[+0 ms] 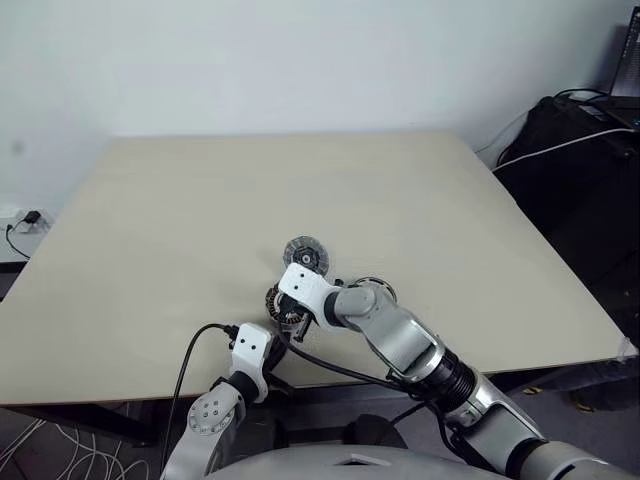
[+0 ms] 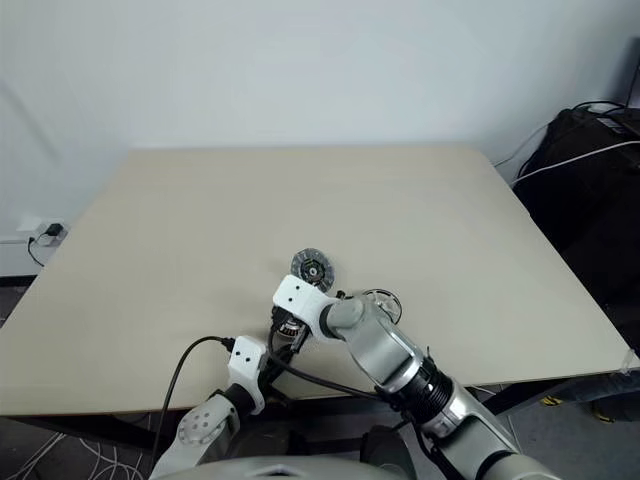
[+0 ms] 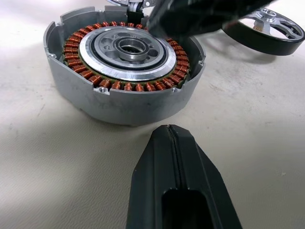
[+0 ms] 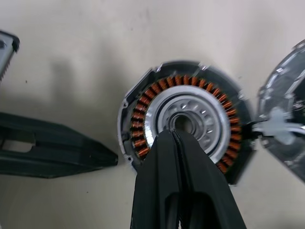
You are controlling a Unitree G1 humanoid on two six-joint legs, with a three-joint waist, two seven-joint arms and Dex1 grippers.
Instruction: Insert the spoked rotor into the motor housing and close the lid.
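broadly, a pale beige table (image 1: 420,200) under a plain white wall (image 1: 300,60), with a black bag (image 1: 585,150) and white cable on the floor off the right edge, and a wall socket (image 1: 30,218) with a plug low at the left. near the table's front edge, the right arm (image 1: 400,335), slanting in across the parts and covering most of them from the head views. just behind its white wrist block, the lid (image 1: 305,254), ribbed face up, lying flat on the table. beside the arm's right flank, the spoked rotor (image 3: 271,28), black-rimmed, resting on the table apart from the motor housing (image 3: 119,71). open-topped housing sitting on the table, copper windings ringed round a silver centre, no rotor inside. right gripper (image 4: 175,136) pressed closed, empty, tips poised over the housing's central bore. left gripper (image 3: 169,131) closed too, holding nothing, pointing at the housing's outer wall from just beside it, not touching.
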